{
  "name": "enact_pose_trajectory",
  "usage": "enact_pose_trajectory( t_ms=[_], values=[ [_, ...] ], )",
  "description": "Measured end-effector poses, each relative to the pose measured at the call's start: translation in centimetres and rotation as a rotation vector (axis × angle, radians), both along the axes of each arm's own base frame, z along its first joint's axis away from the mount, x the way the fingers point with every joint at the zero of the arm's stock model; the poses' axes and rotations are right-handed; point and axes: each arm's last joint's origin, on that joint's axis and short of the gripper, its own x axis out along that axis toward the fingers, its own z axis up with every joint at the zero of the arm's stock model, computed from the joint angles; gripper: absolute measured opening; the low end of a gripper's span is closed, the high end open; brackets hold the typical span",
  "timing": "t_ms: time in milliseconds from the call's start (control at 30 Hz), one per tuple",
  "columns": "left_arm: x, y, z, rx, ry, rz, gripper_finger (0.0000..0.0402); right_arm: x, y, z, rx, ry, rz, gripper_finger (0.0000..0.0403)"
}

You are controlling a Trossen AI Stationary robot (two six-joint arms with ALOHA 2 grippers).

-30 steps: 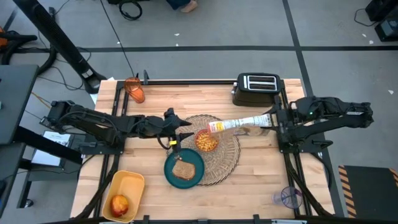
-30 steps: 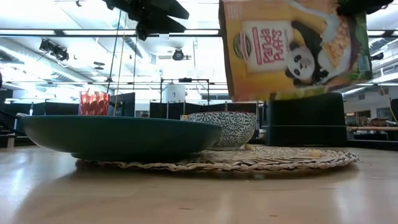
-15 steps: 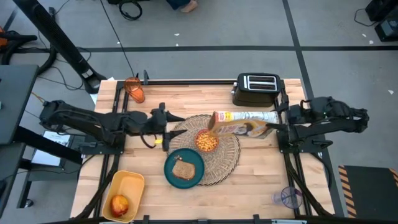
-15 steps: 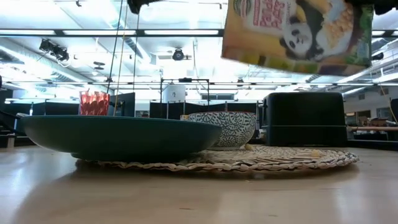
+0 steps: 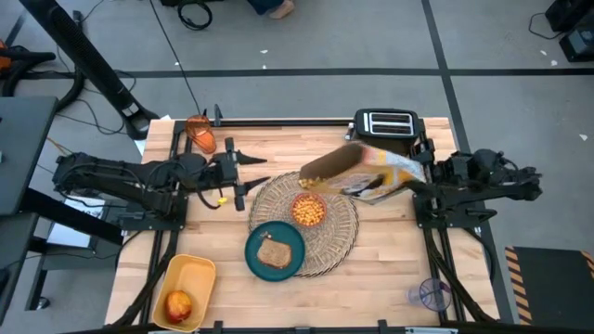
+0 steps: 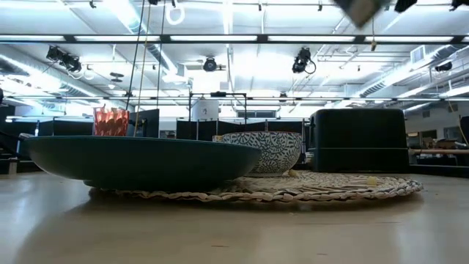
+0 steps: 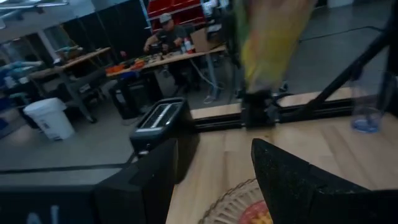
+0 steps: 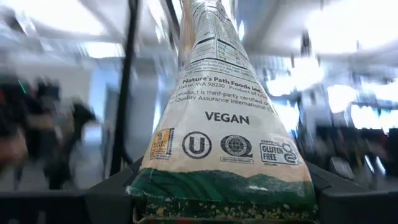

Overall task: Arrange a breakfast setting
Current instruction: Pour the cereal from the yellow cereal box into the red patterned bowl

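Now the cereal box sits tilted back and swung away from the small bowl, toward 1 o'clock of the woven placemat, in front of the black toaster. A second ago it lay mouth-down over the bowl; half a second ago it was already levelling. The right hand has the box clamped by its base, and the right wrist view shows the panel squeezed between the two dark fingers. In the low view only a corner of the box shows at the top edge, where it filled the upper right before.

Meanwhile the left hand has drawn back from the middle of the surface toward 9 o'clock; its fingers stand apart and hold nothing.

The bowl, on the placemat's centre, is full of orange-yellow cereal. Touching it at 7 o'clock is the teal plate, overlapping the mat's edge, with the toast slice on it. A few stray pieces lie on the mat in the low view.

By the look of it the pouring is done and the box wants setting down. The orange cup, standing at the far left corner, and the apple, in the yellow container, are not yet placed.
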Motion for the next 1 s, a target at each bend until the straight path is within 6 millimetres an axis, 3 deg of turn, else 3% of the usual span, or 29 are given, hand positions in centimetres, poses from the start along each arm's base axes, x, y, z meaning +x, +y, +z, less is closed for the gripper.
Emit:
enact_pose_trajectory(
  t_ms=[200, 367, 567, 733, 900, 1000],
  values=[
    [2.1, 0.1, -0.9, -0.042, -0.014, -0.135, 0.0215, 1.3, 0.3, -1.2, -0.004, -0.248, 0.038, 0.0231],
    [5.2, -0.3, -1.3, -0.066, -0.172, -0.207, 0.0218, 2.4, 0.5, -2.1, -0.036, -0.373, 0.056, 0.0231],
    [8.3, 0.5, -3.0, -0.124, -0.308, -0.195, 0.0261, 4.3, 0.8, -2.6, -0.085, -0.398, 0.058, 0.0231],
    [10.1, 0.8, -4.3, -0.152, -0.439, -0.285, 0.0310, 5.2, 0.8, -2.7, -0.087, -0.437, 0.029, 0.0231],
    [11.8, 0.7, -5.8, -0.170, -0.505, -0.308, 0.0317, 6.3, 0.8, -3.1, -0.089, -0.420, -0.010, 0.0231],
    [13.6, 0.7, -5.6, -0.168, -0.513, -0.307, 0.0317, 7.3, 0.8, -3.0, -0.085, -0.383, -0.034, 0.0231]
  ],
)
